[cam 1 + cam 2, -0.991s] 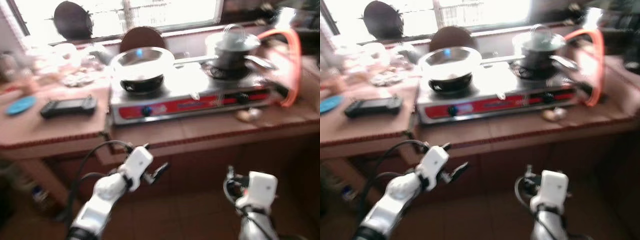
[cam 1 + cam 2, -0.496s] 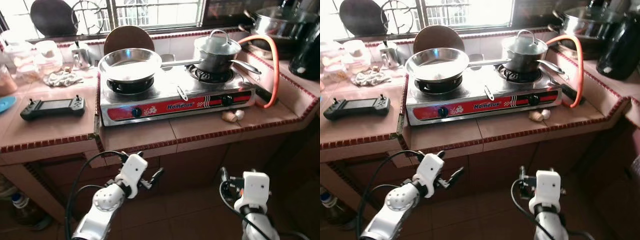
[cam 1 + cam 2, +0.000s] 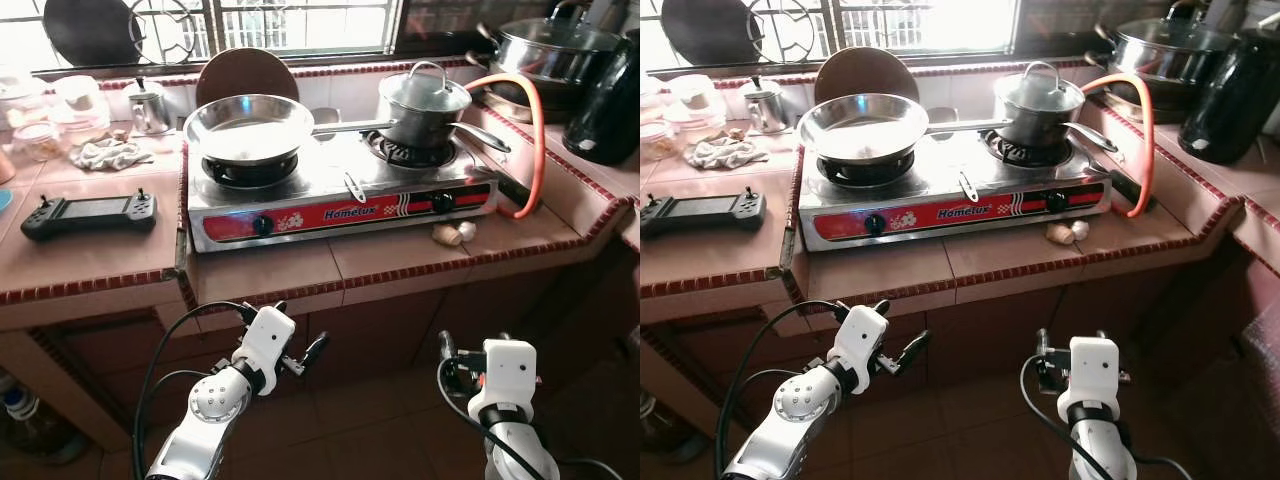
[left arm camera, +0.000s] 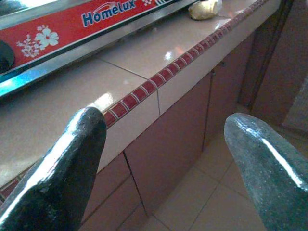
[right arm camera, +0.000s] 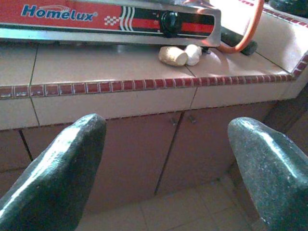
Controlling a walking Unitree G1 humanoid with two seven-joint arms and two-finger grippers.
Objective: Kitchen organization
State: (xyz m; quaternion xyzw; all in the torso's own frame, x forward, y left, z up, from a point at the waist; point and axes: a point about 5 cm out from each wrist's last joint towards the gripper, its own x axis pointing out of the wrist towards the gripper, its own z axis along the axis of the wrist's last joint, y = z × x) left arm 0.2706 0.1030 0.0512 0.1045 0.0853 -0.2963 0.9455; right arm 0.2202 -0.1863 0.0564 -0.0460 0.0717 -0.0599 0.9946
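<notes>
A steel two-burner gas stove (image 3: 340,195) with a red front stands on the tiled counter (image 3: 270,270). An empty frying pan (image 3: 248,125) sits on its left burner and a lidded pot (image 3: 425,98) on its right one. Two pale lumps, perhaps garlic or ginger (image 5: 180,54), lie on the counter by the stove's right end. My left gripper (image 4: 163,127) hangs open below the counter edge with nothing between its fingers. My right gripper (image 5: 166,132) is open too, low in front of the cupboard doors.
A black handheld controller (image 3: 90,213) lies left of the stove, with a rag (image 3: 108,153) and a metal cup (image 3: 150,105) behind. An orange gas hose (image 3: 530,130) loops right of the stove. A black kettle (image 3: 605,95) and a large pot (image 3: 560,45) stand far right.
The head view went from blurred to sharp and shifted slightly, so the camera moved. Both arms stay low before the counter. Nothing on the counter has moved.
</notes>
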